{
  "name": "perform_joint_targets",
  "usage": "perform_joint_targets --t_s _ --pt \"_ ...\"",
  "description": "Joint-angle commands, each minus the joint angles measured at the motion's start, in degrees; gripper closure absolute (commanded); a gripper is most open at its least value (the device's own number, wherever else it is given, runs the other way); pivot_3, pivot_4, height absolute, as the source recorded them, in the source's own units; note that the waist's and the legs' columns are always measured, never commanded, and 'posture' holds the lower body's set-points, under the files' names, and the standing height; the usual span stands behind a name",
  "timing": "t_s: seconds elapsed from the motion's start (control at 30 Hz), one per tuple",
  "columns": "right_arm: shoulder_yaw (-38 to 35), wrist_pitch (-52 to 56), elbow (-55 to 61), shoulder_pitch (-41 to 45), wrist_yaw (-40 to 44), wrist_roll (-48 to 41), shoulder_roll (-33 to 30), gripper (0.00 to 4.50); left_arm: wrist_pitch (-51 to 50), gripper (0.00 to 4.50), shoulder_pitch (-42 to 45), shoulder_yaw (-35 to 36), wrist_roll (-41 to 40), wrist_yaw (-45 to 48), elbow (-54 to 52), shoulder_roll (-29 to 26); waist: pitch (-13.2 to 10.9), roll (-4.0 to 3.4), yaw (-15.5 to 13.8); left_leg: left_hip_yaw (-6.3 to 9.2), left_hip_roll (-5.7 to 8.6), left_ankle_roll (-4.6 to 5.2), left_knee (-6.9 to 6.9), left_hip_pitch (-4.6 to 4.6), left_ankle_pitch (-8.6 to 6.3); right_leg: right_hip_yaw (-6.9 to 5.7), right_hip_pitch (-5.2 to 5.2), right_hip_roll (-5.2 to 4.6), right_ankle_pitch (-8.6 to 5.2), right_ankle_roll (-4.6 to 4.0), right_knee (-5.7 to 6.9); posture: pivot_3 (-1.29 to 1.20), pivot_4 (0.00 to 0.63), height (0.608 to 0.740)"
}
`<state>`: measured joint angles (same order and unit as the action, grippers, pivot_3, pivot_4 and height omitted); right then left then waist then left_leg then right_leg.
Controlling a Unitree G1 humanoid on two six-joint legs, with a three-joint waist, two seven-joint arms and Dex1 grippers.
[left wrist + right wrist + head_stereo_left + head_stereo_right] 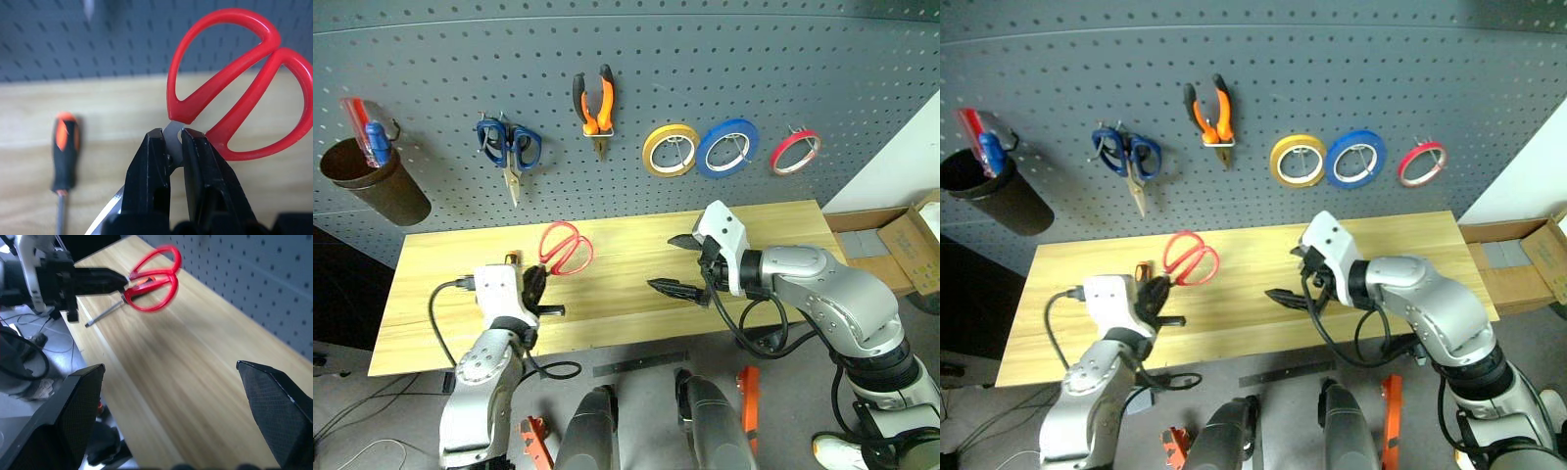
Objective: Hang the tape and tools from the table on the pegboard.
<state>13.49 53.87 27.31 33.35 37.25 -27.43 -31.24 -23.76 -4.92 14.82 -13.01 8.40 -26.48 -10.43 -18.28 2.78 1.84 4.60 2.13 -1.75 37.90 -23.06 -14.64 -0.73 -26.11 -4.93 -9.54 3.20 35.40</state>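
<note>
My left gripper [535, 285] is shut on the steel blades of the red-handled scissors [566, 247], just below the pivot [172, 138]. It holds them off the table [773, 223], handles toward the pegboard [754, 59]. The black-and-orange screwdriver [66, 147] lies on the wood beside that gripper. My right gripper [670, 264] hovers open over the table's middle, fingers [73, 421] wide apart and empty. The orange-and-black pliers [595, 103] and the red tape [795, 152] hang on the pegboard.
Blue-handled scissors [509, 147], a yellow tape ring [670, 150] and a blue tape ring [727, 147] also hang on hooks. A brown bucket [374, 181] hangs at the far left. Cardboard boxes [913, 245] stand to the table's right.
</note>
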Motion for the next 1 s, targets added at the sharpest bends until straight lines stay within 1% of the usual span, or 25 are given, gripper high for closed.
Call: perform_joint_targets --t_s 0.03,0.13,0.23,0.47,0.77,1.0 --pt "-1.77 -4.93 1.48 0.35 1.25 1.18 -0.70 0.00 3.54 4.39 -1.55 3.66 -1.80 0.32 -6.01 -0.77 0.00 0.00 -0.09 0.00 0.00 0.01 0.00 -0.01 -0.01 0.00 0.01 0.00 0.00 0.00 -0.04 -0.03 0.286 0.740" --pt "-2.63 -10.59 -0.16 0.58 3.33 1.59 0.09 0.00 4.49 4.39 -1.23 5.04 -2.70 0.19 -9.51 -1.48 0.01 0.02 -0.28 0.00 0.05 0.03 0.01 -0.03 -0.02 -0.01 0.07 0.00 0.03 0.03 -0.16 0.00 0.264 0.740" --pt "-2.66 -13.03 -2.32 1.62 5.92 0.90 0.73 0.00 4.52 4.39 -0.58 4.45 -3.75 0.60 -13.50 -2.27 0.04 0.05 -0.44 0.02 0.08 0.08 0.04 -0.12 -0.05 -0.01 0.08 0.00 0.25 -0.08 -0.31 0.02 0.255 0.740" --pt "-1.36 -16.79 -6.19 3.19 8.73 2.52 1.00 0.00 4.01 4.39 3.09 3.94 -3.52 -1.54 -15.31 -2.59 0.12 0.07 -0.73 -0.02 0.14 0.09 0.04 -0.10 -0.06 0.00 0.07 0.02 0.30 -0.13 -0.32 0.04 0.232 0.740" --pt "-1.33 -17.65 -8.17 4.64 10.25 3.62 1.35 0.00 4.63 4.39 11.01 9.72 -4.87 -5.13 -7.25 -2.94 0.54 0.10 -1.44 -0.06 0.19 0.07 0.06 -0.09 -0.06 0.00 0.07 0.08 0.36 -0.07 -0.32 0.02 0.223 0.740" --pt "-1.17 -17.61 -8.57 5.94 10.39 4.05 2.05 0.00 5.46 4.40 15.63 6.73 -4.74 -1.98 0.40 -5.10 0.59 0.12 -1.73 -0.06 0.21 0.06 0.11 -0.09 -0.05 0.02 0.08 0.08 0.42 -0.06 -0.31 0.01 0.227 0.740"
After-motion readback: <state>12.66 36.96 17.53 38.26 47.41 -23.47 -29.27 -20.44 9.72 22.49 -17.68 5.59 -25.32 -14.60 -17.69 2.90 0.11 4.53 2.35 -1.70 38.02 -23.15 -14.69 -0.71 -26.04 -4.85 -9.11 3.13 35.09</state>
